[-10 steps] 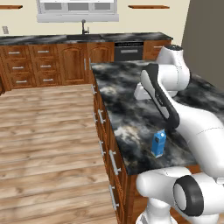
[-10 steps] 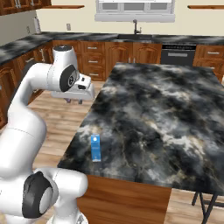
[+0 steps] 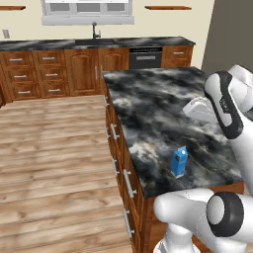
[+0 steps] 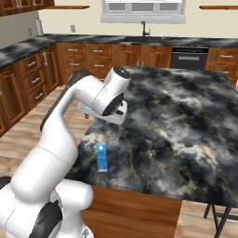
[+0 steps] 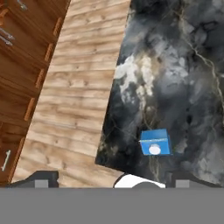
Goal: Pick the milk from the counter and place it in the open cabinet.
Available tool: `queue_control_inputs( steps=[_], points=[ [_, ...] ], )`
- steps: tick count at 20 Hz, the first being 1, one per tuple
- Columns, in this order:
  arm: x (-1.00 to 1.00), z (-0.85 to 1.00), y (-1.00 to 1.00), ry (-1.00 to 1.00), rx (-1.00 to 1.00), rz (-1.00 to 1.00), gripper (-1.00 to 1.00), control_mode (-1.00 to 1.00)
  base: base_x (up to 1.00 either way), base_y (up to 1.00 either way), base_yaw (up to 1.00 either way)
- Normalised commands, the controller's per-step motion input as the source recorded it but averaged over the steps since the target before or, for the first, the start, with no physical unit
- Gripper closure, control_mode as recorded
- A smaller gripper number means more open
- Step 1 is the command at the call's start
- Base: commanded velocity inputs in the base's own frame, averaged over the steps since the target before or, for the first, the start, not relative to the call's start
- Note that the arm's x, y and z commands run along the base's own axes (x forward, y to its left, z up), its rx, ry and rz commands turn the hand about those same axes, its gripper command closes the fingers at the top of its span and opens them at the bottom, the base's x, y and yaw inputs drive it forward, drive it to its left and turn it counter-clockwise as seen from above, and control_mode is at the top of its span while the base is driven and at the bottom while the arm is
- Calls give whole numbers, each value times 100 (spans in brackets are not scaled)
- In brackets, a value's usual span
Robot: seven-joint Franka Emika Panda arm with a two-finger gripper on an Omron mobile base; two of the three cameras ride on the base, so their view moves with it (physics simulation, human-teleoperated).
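Blue against the dark stone, the milk (image 3: 179, 161) stands upright on the counter (image 3: 153, 113), close to the near corner of the marbled top, on the side that faces the wooden floor (image 3: 54, 163). From the other side of the base the carton (image 4: 101, 157) sits just inside that same floor-side edge, with bare stone all around it and nothing touching it. The gripper (image 4: 122, 110) hangs above the counter, further in from the near edge than the milk and well above it, at the end of the white arm (image 4: 69, 111) that arches up from the base. Its jaws stand wide apart and hold nothing. Looking down along the hand, the milk's (image 5: 155, 142) blue gable top with a white round cap shows near the counter's edge, between the two dark finger tips (image 5: 41, 177) at the bottom. Beyond the island a run of reddish-brown drawers (image 3: 34, 74) with silver handles lines the far wall, with a sink tap (image 3: 93, 30) under a window (image 3: 89, 10).
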Motion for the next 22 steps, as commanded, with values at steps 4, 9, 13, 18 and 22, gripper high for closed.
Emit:
queue_control_inputs(
  steps=[4, 9, 13, 18, 22],
  points=[
    [-8, -74, -65, -15, 4, 43, -100, -100, 0, 0, 0],
    [4, -61, -82, -19, 0, 67, -100, -100, 0, 0, 0],
    [16, -61, -52, -20, 6, 76, -100, -100, 0, 0, 0],
    [23, -75, -14, -43, 8, 76, -100, -100, 0, 0, 0],
    [54, -40, 12, -59, 14, 63, -100, -100, 0, 0, 0]
  ],
)
